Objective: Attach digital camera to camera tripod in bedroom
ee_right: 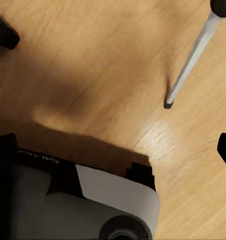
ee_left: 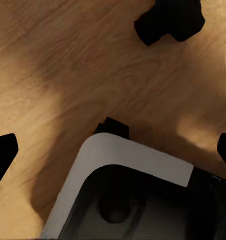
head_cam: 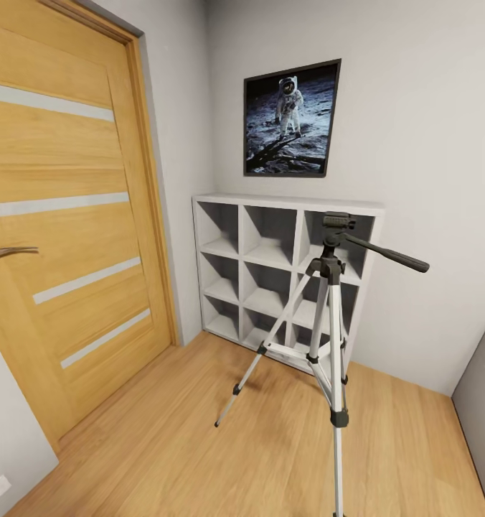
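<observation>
The camera tripod [head_cam: 329, 301] stands on the light wood floor in front of the white cube shelf [head_cam: 271, 251], its silver legs spread and its long black pan handle [head_cam: 386, 253] pointing right. Its black head [head_cam: 337, 221] carries nothing. One silver tripod leg [ee_right: 190, 60] ends on the floor in the right wrist view. My left gripper [ee_left: 114, 152] and right gripper [ee_right: 114, 90] hang above the planks, each open with its dark fingertips at the frame edges and nothing between them. The digital camera is out of view.
A wooden door [head_cam: 63, 215] with pale stripes fills the left wall, its handle [head_cam: 6, 251] sticking out. An astronaut picture [head_cam: 291, 118] hangs above the shelf. A grey panel [head_cam: 483, 409] stands at the right. My own grey-and-black base [ee_left: 123, 200] sits below both wrists.
</observation>
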Robot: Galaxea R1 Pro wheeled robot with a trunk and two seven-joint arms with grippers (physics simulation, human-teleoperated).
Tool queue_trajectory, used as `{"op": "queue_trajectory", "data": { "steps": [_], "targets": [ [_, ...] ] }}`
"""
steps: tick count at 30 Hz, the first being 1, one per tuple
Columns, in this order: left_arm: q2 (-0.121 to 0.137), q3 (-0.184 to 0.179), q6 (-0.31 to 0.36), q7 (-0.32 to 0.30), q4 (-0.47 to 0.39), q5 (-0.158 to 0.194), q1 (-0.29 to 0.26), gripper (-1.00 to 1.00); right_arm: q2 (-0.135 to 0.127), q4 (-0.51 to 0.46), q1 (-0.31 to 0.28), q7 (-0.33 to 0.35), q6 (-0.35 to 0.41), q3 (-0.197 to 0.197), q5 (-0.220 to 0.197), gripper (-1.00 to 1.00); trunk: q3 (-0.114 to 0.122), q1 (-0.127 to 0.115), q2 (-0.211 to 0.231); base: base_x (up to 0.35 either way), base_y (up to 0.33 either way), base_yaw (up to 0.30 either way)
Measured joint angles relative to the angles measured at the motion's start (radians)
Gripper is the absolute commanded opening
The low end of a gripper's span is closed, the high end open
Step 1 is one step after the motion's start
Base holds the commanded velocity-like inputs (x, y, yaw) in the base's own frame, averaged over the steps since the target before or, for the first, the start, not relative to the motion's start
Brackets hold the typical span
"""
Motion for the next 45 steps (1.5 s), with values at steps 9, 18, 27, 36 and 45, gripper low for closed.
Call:
{"op": "queue_trajectory", "data": {
  "steps": [9, 18, 27, 36, 45],
  "targets": [
    [0.074, 0.078, 0.690, 0.001, -0.761, 0.099, -0.084, 1.00, 0.104, -0.493, -0.114, 0.231, 0.421, 0.027, -0.002, 1.00, 0.000, 0.000, 0.000, 0.000, 0.000, 0.000],
    [-0.100, 0.078, 0.803, 0.033, -1.007, 0.092, -0.246, 1.00, 0.149, -0.590, -0.239, 0.263, 0.482, 0.055, -0.001, 1.00, 0.000, 0.000, 0.000, 0.000, 0.000, 0.000],
    [-0.192, -0.057, 0.805, 0.211, -1.072, -0.014, -0.256, 1.00, 0.157, -0.618, -0.243, 0.262, 0.482, 0.073, 0.010, 1.00, 0.000, 0.000, 0.000, 0.000, 0.000, 0.000],
    [-0.222, -0.112, 0.803, 0.262, -1.073, -0.024, -0.256, 1.00, 0.158, -0.613, -0.243, 0.260, 0.483, 0.078, 0.010, 1.00, 0.000, 0.000, 0.000, 0.000, 0.000, 0.000],
    [-0.227, -0.115, 0.803, 0.265, -1.075, -0.024, -0.257, 1.00, 0.158, -0.611, -0.243, 0.258, 0.483, 0.077, 0.011, 1.00, 0.000, 0.000, 0.000, 0.000, 0.000, 0.000]
  ]
}}
